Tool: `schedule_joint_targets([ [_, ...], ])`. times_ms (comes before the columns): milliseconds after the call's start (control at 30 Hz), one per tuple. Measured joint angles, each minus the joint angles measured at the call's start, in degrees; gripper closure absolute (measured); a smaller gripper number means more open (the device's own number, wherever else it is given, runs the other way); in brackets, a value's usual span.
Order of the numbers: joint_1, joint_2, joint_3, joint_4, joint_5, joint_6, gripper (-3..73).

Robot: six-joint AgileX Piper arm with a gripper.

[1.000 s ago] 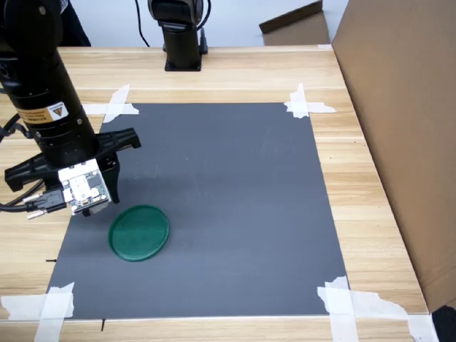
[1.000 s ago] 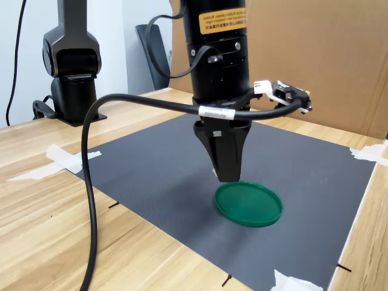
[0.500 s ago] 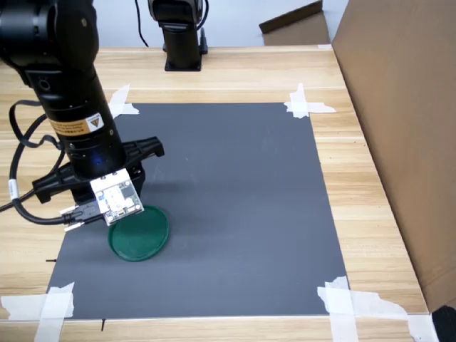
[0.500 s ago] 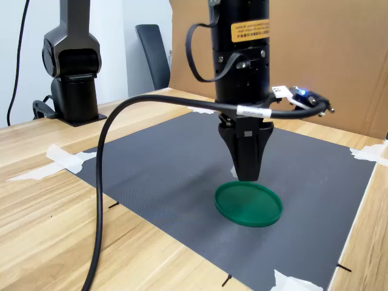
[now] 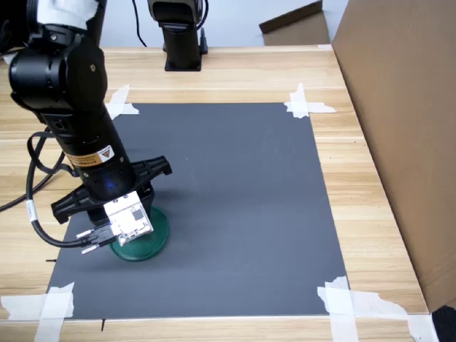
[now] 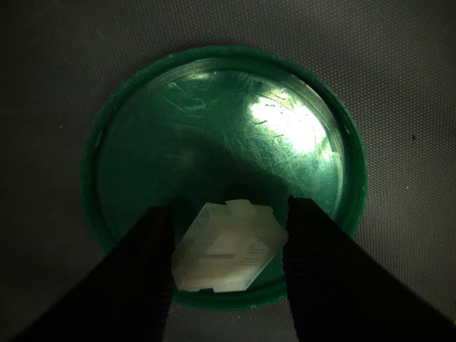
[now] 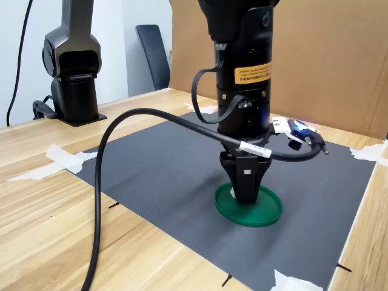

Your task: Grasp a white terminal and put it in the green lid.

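Note:
In the wrist view the white terminal (image 6: 226, 247) sits between my two dark fingers (image 6: 153, 249), and both pads press on its sides. My gripper (image 6: 229, 239) is shut on it just above the floor of the green lid (image 6: 214, 128), near the rim. In both exterior views the arm stands upright over the green lid (image 5: 158, 235) (image 7: 268, 210), with the gripper (image 7: 245, 195) reaching down into it. The wrist camera and the arm hide the terminal in the first exterior view, but a bit of it shows beside the fingers in the second.
The lid lies on a grey mat (image 5: 242, 185) taped at its corners with masking tape (image 5: 306, 105) to a wooden table. A cardboard wall (image 5: 399, 107) stands at the first exterior view's right. A black arm base (image 5: 182, 43) stands at the back. A black cable (image 7: 109, 176) loops beside the arm.
The arm has moved from beside the lid to directly over it and has come down, so the gripper with the terminal is now low inside the lid.

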Motion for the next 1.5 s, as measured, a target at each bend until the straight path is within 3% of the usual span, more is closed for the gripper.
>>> schedule_joint_targets([
  [267, 0.00, 0.18, 0.00, 0.23, -0.19, -0.91, 33.1],
  [367, 0.00, 0.20, 0.00, 0.30, -0.65, 0.12, 24.4],
  [500, 0.00, 0.01, 0.00, 0.44, -1.48, 1.03, 21.4],
  [833, 0.00, -9.59, 0.06, 3.72, -1.48, 1.52, 21.1],
  [967, -0.07, -18.57, 5.78, 5.41, -2.94, 2.00, 21.3],
  [1133, -0.07, -31.57, 17.38, 5.53, -10.25, 6.07, 30.8],
  [1167, -0.07, -35.93, 20.23, 5.53, -12.32, 7.34, 38.0],
  [1200, -0.07, -42.21, 23.45, 5.53, -13.93, 8.14, 50.5],
  [1300, -0.07, -49.85, 26.81, 5.35, -15.32, 8.69, 66.5],
  [1433, -0.07, -56.63, 30.01, 4.47, -16.71, 10.43, 71.0],
  [1500, -0.07, -63.83, 33.75, 4.16, -18.62, 14.91, 72.0],
])
